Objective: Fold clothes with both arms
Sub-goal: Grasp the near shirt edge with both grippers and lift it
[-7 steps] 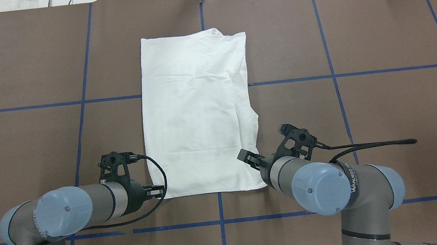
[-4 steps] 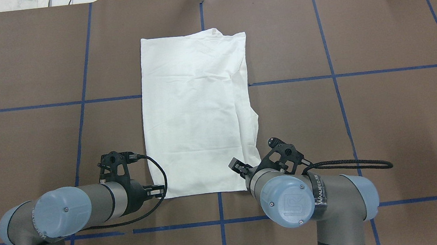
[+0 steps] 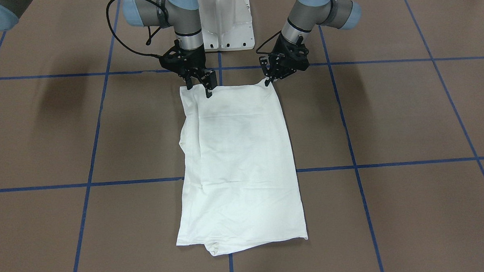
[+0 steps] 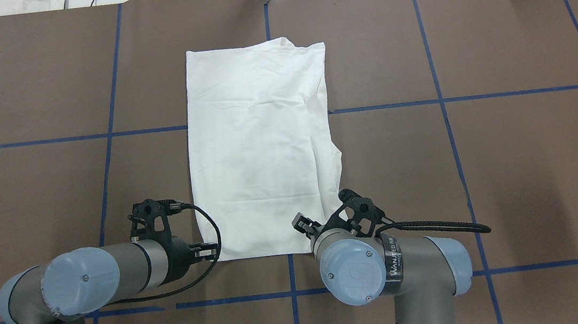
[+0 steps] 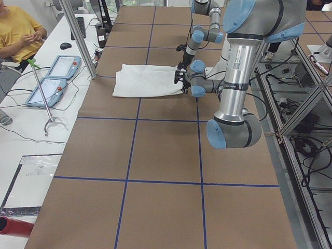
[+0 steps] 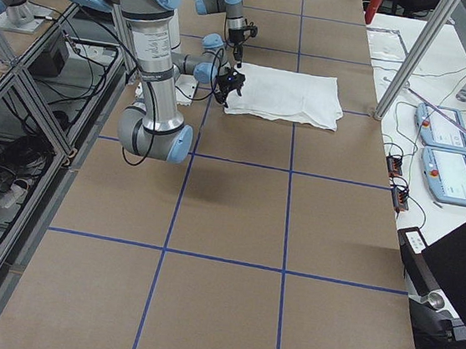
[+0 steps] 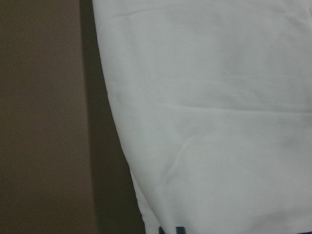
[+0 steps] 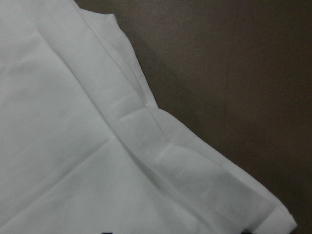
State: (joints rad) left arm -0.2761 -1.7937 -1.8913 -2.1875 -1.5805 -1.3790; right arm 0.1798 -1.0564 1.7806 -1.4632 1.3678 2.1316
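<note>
The white T-shirt (image 4: 261,149) lay folded into a long, narrow rectangle in the middle of the brown surface (image 4: 482,163). It ran lengthways away from the robot and lay across one of the blue tape lines (image 4: 109,135). One long side was straight. On the robot's right, the other showed stepped, overlapping layers, and a small fold poked out at the far end. Both arms reached down to the end nearest the robot, one at each corner. The right claw (image 3: 199,89) had its fingers (image 3: 208,92) plainly apart; one hung over the cloth just inside the corner and the other at the corner itself. The left claw (image 3: 266,82) sat at the opposite corner, where the cloth rose in a small peak towards its tips, but I could not tell whether it was pinched on the fabric. The right wrist view showed the stacked hem layers close up, and the left wrist view showed the shirt's edge against the bare surface.
</note>
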